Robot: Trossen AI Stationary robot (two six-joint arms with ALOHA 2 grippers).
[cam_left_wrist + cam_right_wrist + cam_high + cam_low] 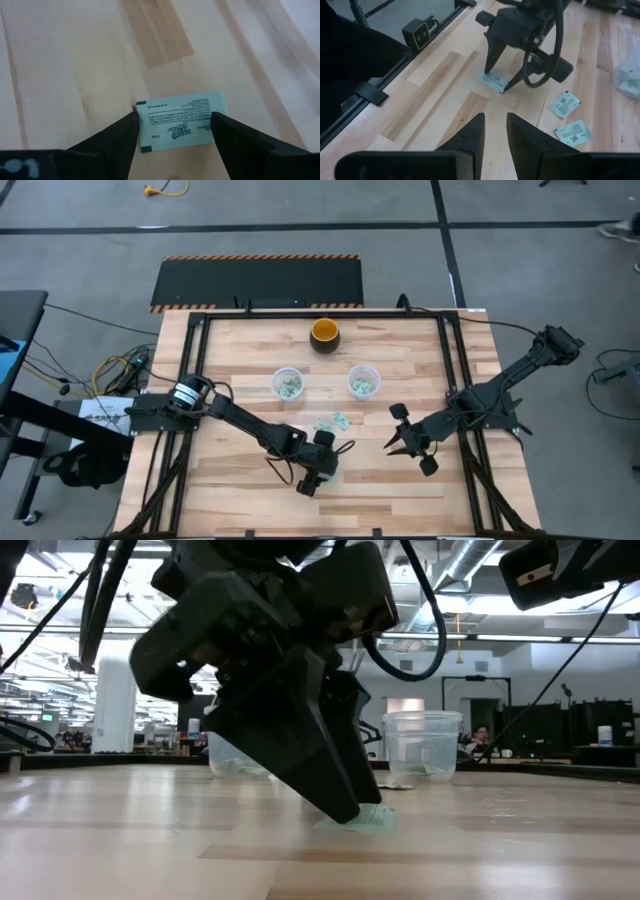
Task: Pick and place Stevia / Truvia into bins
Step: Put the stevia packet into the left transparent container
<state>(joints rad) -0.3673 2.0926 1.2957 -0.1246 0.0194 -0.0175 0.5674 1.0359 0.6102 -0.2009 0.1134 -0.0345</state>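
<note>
Two sachets [564, 104] lay loose on the table [230, 490] near the cups, and a third sachet [180, 121] sat flat between your left gripper [175, 131] fingers, which stood wide to either side of it with their tips down at the wood, near the table's front edge. Both clear cups [288, 384] already held packets. Your right gripper [408, 444] hovered over bare wood to the right, fingers narrowly apart and holding nothing.
</note>
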